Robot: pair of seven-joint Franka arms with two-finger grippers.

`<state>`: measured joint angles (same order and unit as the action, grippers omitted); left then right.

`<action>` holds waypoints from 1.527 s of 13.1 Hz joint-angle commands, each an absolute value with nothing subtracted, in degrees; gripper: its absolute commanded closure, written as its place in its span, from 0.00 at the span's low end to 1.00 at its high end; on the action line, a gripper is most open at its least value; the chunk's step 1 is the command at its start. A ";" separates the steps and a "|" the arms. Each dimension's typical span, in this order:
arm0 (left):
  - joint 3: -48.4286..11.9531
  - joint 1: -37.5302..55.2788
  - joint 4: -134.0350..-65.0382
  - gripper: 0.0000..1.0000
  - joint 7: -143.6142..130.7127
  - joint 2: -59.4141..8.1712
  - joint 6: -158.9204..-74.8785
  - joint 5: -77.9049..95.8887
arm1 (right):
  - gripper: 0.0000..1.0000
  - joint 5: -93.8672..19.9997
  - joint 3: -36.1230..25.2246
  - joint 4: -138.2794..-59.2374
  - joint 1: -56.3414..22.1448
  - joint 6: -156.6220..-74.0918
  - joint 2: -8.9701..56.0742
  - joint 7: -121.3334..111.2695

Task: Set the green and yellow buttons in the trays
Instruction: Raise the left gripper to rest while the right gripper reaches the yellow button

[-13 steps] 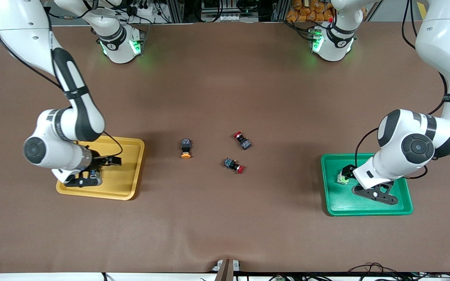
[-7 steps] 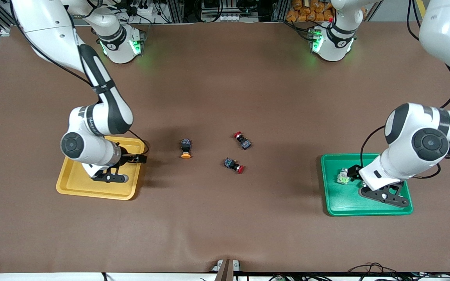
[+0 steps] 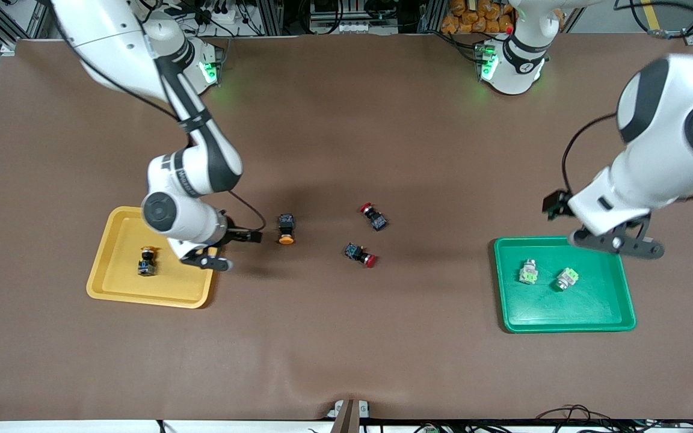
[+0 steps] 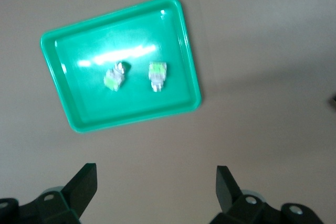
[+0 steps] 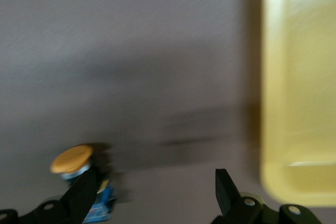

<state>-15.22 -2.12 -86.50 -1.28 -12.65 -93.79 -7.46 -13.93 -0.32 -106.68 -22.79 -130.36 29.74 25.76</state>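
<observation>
One yellow-capped button [image 3: 147,262] lies in the yellow tray [image 3: 172,285]. The other [image 3: 286,229] lies on the table near the middle and shows in the right wrist view [image 5: 73,161]. My right gripper [image 3: 208,260] is open and empty over the yellow tray's edge, between tray [image 5: 299,103] and that button, as its wrist view [image 5: 155,192] shows. Two green buttons [image 3: 527,272] [image 3: 565,278] lie in the green tray [image 3: 563,310]. My left gripper [image 3: 617,245] is open and empty, raised over that tray's rim [image 4: 79,124]; its wrist view [image 4: 156,187] shows both buttons [image 4: 113,78] [image 4: 157,75].
Two red-capped black buttons [image 3: 373,216] [image 3: 360,254] lie on the brown table near the middle, beside the loose yellow button toward the left arm's end. The arm bases stand along the table's back edge.
My right gripper left a yellow button in the yellow tray and moved toward the table's middle. My left gripper left a second green button in the green tray and rose.
</observation>
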 commanded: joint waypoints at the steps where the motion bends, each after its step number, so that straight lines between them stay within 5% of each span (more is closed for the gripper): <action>1: -12.48 -1.85 -97.52 0.00 -0.97 -0.57 -94.65 -4.13 | 0.00 -15.56 -0.88 -108.10 -28.02 -132.79 28.48 33.46; 5: -11.34 -0.89 -99.41 0.00 -2.02 4.21 -94.92 -4.13 | 0.00 -15.47 -0.97 -107.93 -33.13 -136.14 29.61 40.51; 9: -2.48 4.39 -93.19 0.00 -0.79 0.01 -95.27 -3.52 | 0.00 -15.47 -0.88 -107.84 -34.98 -140.71 32.16 40.52; 20: 3.16 3.69 -87.45 0.00 -0.27 0.00 -91.85 -3.25 | 0.00 -9.86 -1.32 -107.76 -33.05 -140.71 33.31 30.94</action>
